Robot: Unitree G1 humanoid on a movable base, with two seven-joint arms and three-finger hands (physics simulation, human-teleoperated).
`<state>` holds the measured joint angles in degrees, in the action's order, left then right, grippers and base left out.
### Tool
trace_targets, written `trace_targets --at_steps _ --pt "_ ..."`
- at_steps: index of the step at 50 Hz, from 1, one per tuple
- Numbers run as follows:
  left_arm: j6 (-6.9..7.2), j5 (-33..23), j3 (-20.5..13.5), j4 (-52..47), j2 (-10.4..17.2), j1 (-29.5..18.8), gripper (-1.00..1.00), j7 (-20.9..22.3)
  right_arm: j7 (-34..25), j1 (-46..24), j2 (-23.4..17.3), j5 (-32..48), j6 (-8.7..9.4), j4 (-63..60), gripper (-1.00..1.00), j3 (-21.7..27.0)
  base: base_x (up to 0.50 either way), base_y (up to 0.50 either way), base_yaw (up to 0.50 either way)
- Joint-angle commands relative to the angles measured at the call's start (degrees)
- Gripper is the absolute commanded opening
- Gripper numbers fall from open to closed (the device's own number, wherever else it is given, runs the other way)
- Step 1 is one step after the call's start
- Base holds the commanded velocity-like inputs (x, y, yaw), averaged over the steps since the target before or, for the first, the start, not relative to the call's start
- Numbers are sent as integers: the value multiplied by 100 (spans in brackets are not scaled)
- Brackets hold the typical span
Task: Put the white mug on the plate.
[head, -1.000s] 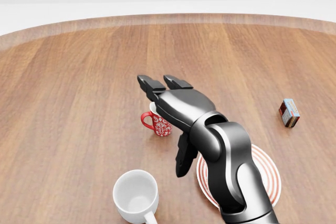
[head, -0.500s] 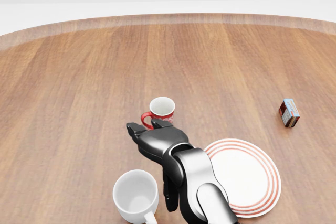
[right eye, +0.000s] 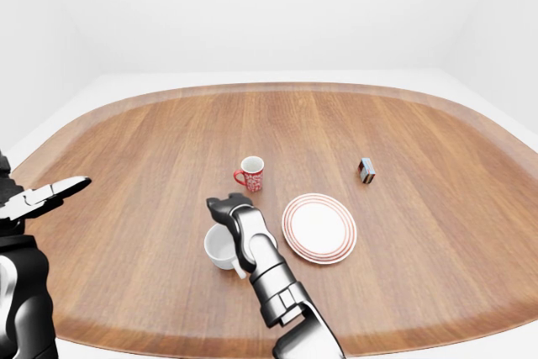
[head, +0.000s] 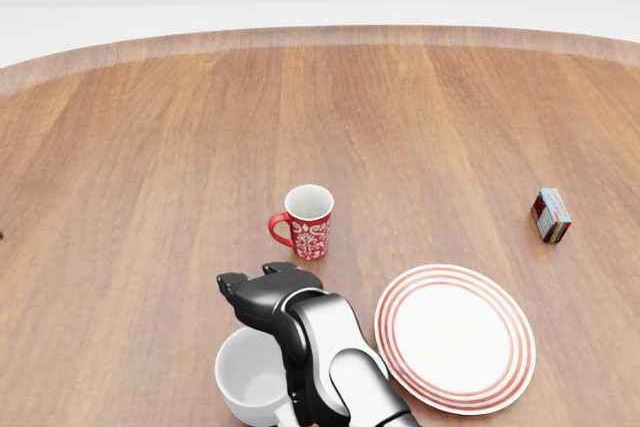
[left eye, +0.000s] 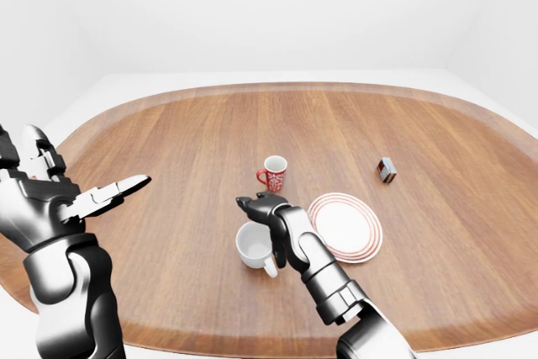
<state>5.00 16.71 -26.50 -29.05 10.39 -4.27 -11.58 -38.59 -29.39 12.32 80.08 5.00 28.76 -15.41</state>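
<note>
While the right hand (head: 262,292) hung over the rim of the white mug (head: 250,379), its dark fingers (head: 236,282) were spread and unclenched, closed round nothing, with the knuckles covering the mug's upper right edge in the head view. That mug stood upright on the wooden table (head: 140,167), directly beneath and a little to the left of the hand, its mouth open to the camera and its pale interior bare, its handle pointing toward the bottom of the view beside the robot's forearm. Just to the right of the hand lay the plate (head: 455,337), white with red rings round its rim, flat on the table and carrying nothing; it sat near the mug, though whether the two touched could not be told behind the arm. Above the hand in the head view, close by, stood a red patterned mug (head: 308,222), upright, white inside and holding nothing, its handle turned to the left. Well off to the hand's right a small box (head: 551,214) rested on the wood. Far to the left in the left-eye view, the left hand (left eye: 59,195) was raised clear of the table, fingers splayed and grasping nothing.
</note>
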Motion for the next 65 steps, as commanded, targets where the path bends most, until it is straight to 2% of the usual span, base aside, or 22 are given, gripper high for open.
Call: trace_targets --at_steps 1,18,28,39,48,65 --pt "0 12 5 54 7 -3 100 -6 230 -274 170 -24 0 750 100 -33 0 0 0" --pt "0 23 10 31 2 2 100 -12 494 -462 318 1 0 1331 100 -67 0 0 0" --pt "0 33 9 16 -4 9 100 -14 909 -989 328 -146 0 2220 100 79 0 0 0" --pt "0 56 -1 -49 11 -7 100 -28 1114 -1372 342 -280 0 2840 100 126 0 0 0" --pt "0 54 11 5 12 -19 100 -23 1158 -1442 371 -280 0 2989 100 98 0 0 0" --pt "0 54 13 8 -7 12 100 -11 1605 -1628 419 -352 0 3834 100 128 0 0 0"
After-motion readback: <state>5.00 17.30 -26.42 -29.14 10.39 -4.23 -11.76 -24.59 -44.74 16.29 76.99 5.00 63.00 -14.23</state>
